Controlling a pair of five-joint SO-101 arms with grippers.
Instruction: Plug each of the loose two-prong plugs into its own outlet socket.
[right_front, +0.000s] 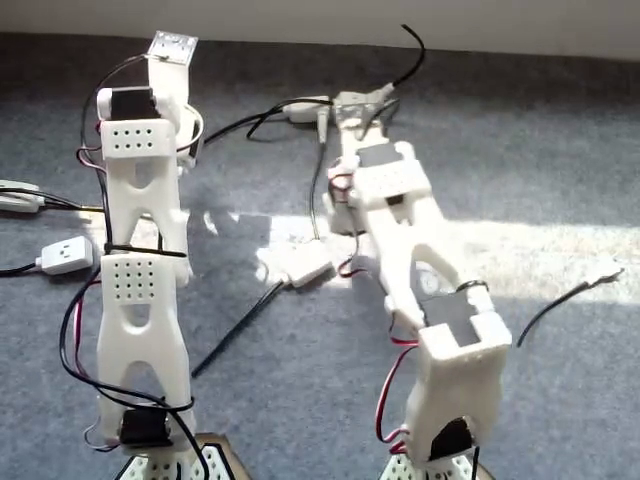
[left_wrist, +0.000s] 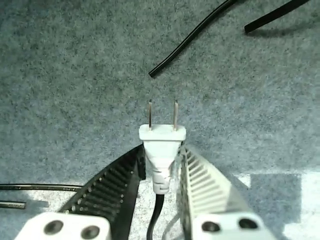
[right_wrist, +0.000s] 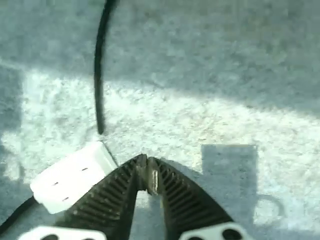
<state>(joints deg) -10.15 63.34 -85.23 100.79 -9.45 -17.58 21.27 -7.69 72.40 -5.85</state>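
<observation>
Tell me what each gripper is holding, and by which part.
Left gripper: white two-prong plug, clamped across its moulded body behind the prongs. Right gripper: jaws shut, nothing clearly held.

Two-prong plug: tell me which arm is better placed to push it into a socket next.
Left. The left gripper is shut on the white plug, prongs pointing out ahead. The right gripper sits shut beside a white outlet socket.

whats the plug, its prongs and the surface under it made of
The plug body looks like white moulded plastic, smooth with a slight sheen. Its prongs look like metal: thin, flat, silvery blades. The surface seems to be grey low-pile carpet or felt: mottled, fibrous, matte.
</observation>
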